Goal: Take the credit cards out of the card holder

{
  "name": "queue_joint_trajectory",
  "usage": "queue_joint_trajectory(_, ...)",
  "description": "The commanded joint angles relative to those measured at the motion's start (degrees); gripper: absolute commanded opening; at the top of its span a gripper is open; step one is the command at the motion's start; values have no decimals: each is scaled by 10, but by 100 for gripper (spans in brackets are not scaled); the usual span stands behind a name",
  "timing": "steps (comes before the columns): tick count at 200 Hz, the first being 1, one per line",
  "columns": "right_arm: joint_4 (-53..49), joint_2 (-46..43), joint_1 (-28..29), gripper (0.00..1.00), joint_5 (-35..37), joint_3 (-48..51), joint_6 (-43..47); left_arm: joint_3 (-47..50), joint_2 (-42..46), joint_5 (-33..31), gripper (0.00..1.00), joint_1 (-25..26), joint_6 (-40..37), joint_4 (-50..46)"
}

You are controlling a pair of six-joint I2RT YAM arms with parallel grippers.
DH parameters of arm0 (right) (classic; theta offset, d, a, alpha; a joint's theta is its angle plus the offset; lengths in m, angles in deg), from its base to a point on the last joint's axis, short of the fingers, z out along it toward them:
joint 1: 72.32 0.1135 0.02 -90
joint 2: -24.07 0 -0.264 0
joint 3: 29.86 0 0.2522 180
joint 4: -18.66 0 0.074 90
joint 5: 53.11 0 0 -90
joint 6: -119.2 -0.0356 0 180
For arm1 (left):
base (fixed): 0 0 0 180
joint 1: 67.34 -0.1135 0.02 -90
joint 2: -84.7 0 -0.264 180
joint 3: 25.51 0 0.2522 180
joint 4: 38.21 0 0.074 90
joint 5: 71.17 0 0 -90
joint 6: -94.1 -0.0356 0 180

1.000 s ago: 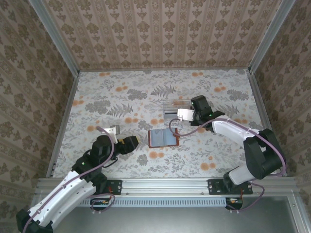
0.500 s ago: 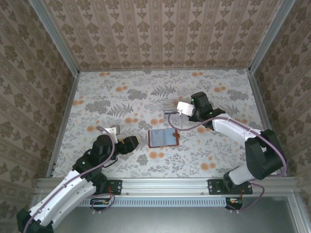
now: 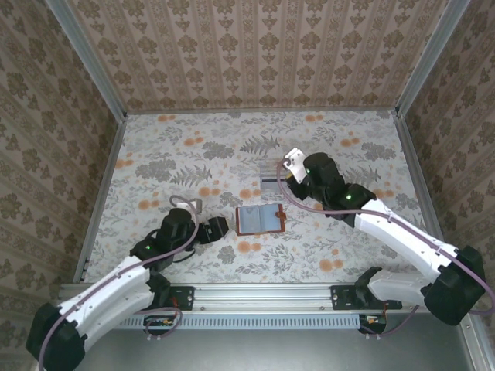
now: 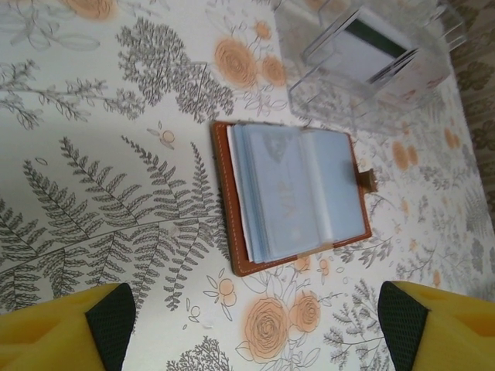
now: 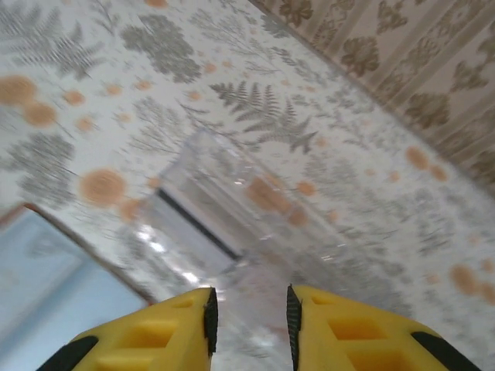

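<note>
The card holder [image 3: 261, 219] lies open on the flowered table, brown-edged with grey-blue pockets [image 4: 294, 193]; a pale card shows faintly inside one pocket. Behind it stands a clear tray [image 3: 272, 175] holding credit cards [image 4: 363, 48], one white with a dark stripe. My left gripper [image 4: 255, 332] is wide open just left of the holder's left edge, with bare table between its fingers. My right gripper [image 5: 249, 328] hovers at the tray [image 5: 224, 205], its jaws a narrow gap apart with nothing between them. The holder's corner [image 5: 46, 278] shows at the lower left of the right wrist view.
Patterned walls close the table in at the back and on both sides [image 3: 255, 54]. Metal rails run along the left [image 3: 100, 193] and right [image 3: 410, 170] edges. Flowered tabletop lies to the left and far side of the tray.
My left gripper has slid a little to the right, toward the holder. The right wrist has pulled back and turned over the tray, with its arm raised higher.
</note>
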Motion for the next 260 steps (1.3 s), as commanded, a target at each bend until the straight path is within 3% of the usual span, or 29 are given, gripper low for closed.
queue_joint_trajectory(1,-39,-7,18,33,-16,28,-187,-20,-39,9,84,14,8,43)
queue_joint_trajectory(60,-8,85,54,37,-43,78,-299,-72,-174,-15,74,61,14,77)
queue_joint_trajectory(98,23,156,56,38,-58,92,-318,-108,-232,-16,66,68,11,77)
queue_joint_trajectory(137,38,207,56,39,-71,90,-327,-132,-275,-8,64,69,11,84)
queue_joint_trajectory(260,55,249,74,34,-84,96,-349,-159,-376,13,58,69,12,117)
